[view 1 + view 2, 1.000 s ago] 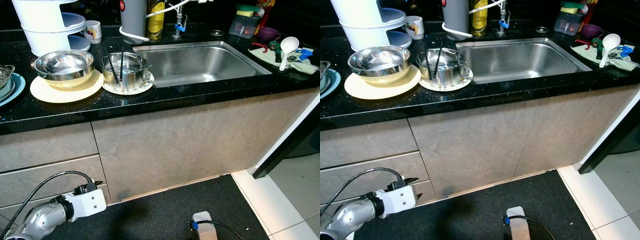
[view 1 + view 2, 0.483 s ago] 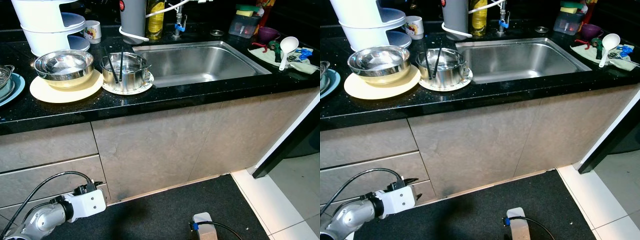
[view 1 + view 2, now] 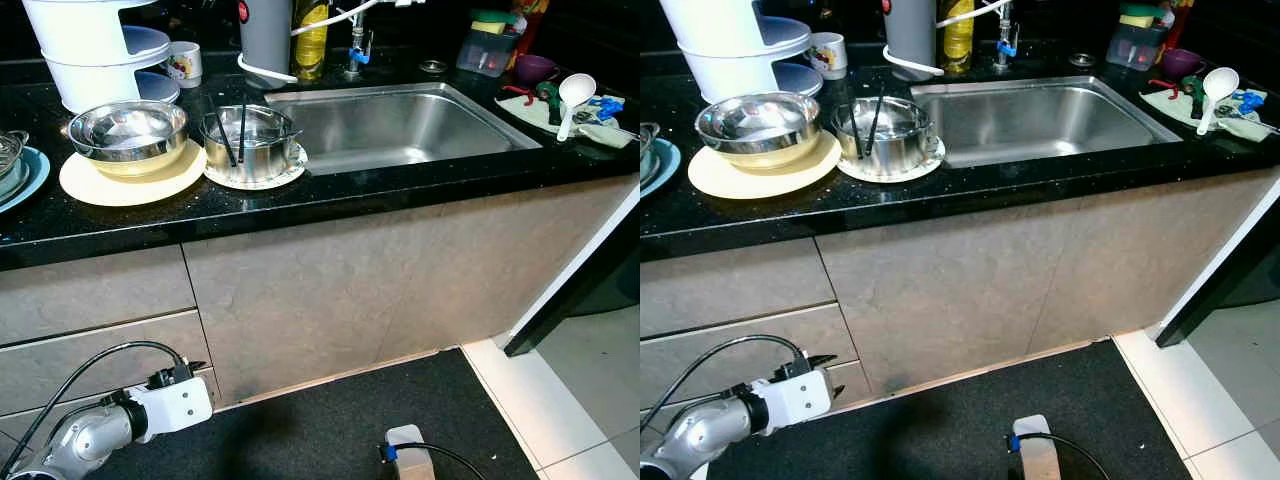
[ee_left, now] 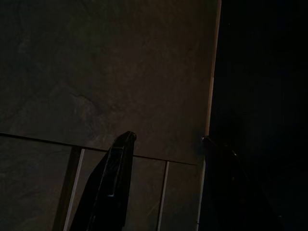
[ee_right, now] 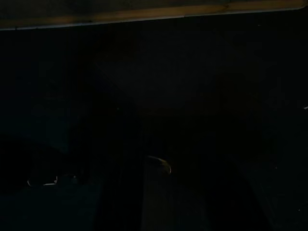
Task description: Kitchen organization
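On the black desk (image 3: 330, 195), left of the empty steel sink (image 3: 400, 125), a steel pot (image 3: 248, 140) holding black chopsticks (image 3: 232, 128) sits on a white plate. Just beside it, a steel bowl (image 3: 128, 128) rests on a cream plate (image 3: 132, 175). The left gripper (image 4: 166, 144) hangs low before the cabinet drawers, jaws wide and empty. The right arm (image 3: 405, 452) hangs idle; its jaws cannot be told.

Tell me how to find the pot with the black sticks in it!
Start at the big steel sink in the black counter. Right beside its left edge stands a small steel pot on a white plate. Unlike the wider steel bowl on the yellow plate further left, this one has two black chopsticks sticking up out of it.
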Tool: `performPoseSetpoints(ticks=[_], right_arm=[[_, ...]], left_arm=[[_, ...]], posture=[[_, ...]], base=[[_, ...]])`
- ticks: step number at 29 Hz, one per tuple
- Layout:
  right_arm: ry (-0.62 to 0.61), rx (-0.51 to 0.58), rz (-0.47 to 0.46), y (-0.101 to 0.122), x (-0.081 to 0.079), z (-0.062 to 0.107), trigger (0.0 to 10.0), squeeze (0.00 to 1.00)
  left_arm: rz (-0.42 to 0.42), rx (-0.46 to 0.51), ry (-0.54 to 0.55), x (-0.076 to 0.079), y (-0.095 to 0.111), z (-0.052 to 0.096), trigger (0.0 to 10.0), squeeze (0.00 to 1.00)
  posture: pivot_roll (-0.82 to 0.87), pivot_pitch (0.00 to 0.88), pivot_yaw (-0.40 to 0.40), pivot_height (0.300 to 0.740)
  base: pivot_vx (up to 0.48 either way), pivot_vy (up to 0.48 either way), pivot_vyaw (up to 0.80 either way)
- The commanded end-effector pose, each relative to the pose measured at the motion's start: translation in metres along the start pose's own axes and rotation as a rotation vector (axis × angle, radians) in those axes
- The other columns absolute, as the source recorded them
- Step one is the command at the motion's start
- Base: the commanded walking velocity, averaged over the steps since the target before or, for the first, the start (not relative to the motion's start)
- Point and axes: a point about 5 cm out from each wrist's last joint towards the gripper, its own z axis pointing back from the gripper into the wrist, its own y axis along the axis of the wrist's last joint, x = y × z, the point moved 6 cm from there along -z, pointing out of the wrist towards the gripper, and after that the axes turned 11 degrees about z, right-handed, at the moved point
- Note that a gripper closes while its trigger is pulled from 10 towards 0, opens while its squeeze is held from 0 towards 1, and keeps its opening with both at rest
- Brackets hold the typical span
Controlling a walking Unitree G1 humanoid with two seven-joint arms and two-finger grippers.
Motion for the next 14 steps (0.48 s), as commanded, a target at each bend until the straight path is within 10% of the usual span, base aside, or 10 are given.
performPoseSetpoints(ticks=[1,14], right_arm=[[-0.004,-0.021,-0.008,-0.0099,0.0007,0.0031,10.0,0.00],[-0.004,-0.021,-0.003,-0.0091,0.0027,0.0029,10.0,0.00]], left_arm=[[0.005,-0.007,-0.033,0.0113,-0.0028,-0.0005,10.0,0.00],[0.004,0.002,-0.035,0.0134,-0.0011,-0.0021,10.0,0.00]], posture=[[-0.06,0.149,-0.055,0.740],[-0.06,0.162,-0.064,0.740]], base=[[0.000,0.000,0.00],[0.000,0.000,0.00]])
